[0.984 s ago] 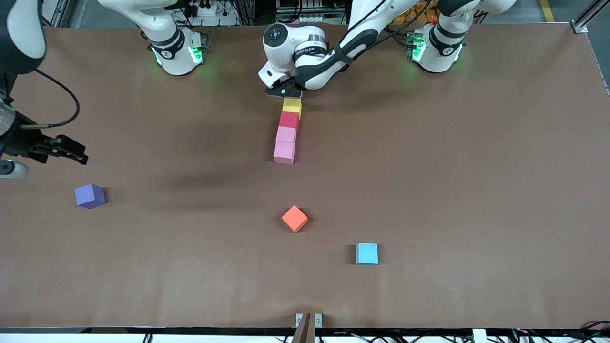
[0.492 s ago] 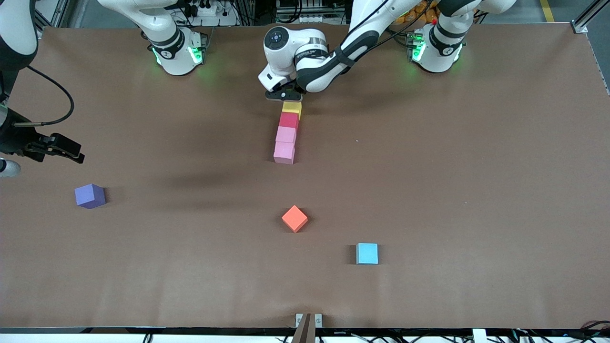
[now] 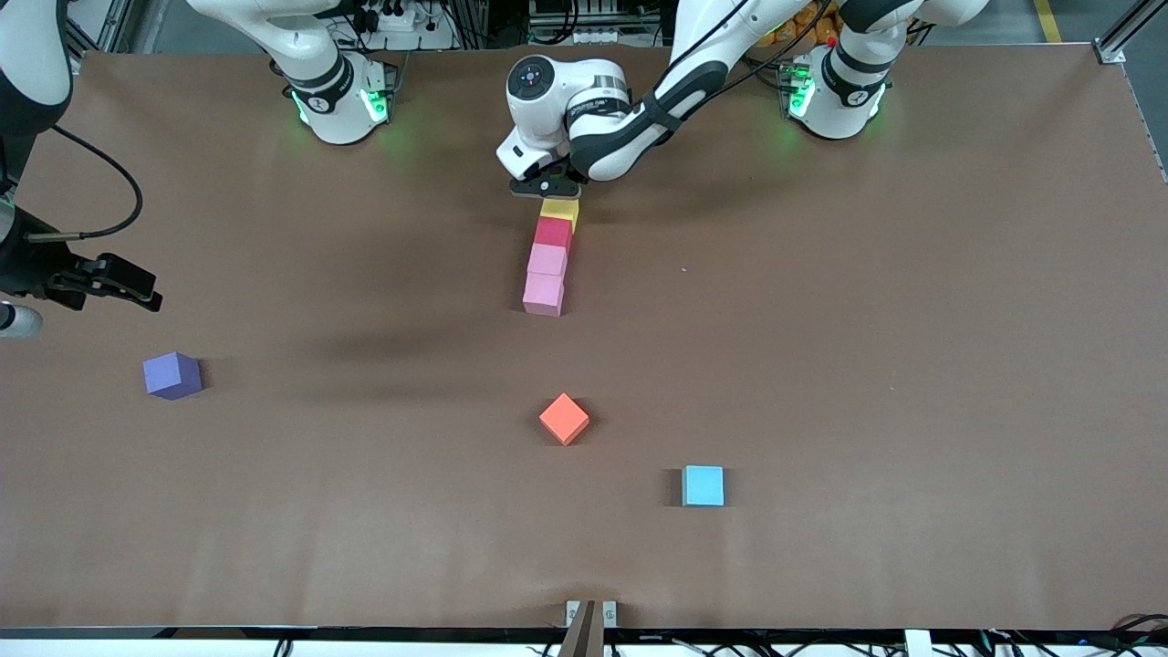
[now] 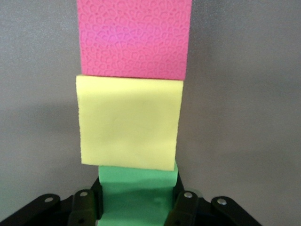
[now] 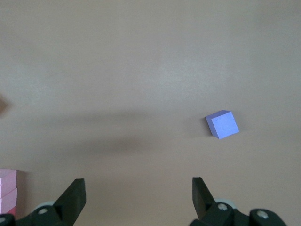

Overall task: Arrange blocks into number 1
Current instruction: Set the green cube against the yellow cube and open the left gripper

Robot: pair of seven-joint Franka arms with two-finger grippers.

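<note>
Green block [image 4: 137, 195] sits clamped in my left hand [image 4: 137, 207], touching the yellow block [image 3: 559, 208] at the line's end nearest the bases' edge. Next I'd release. Right hand [image 5: 138, 195] waits, spread apart, over the purple block [image 3: 172, 375].

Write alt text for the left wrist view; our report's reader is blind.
The left gripper holds a green block between its fingers, set against a yellow block, with a red block next in line on the brown table.

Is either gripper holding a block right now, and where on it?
The left gripper holds the green block by two opposite side faces, against the yellow block ending the row. The right gripper is open and empty, waiting above the table near the purple block.
</note>
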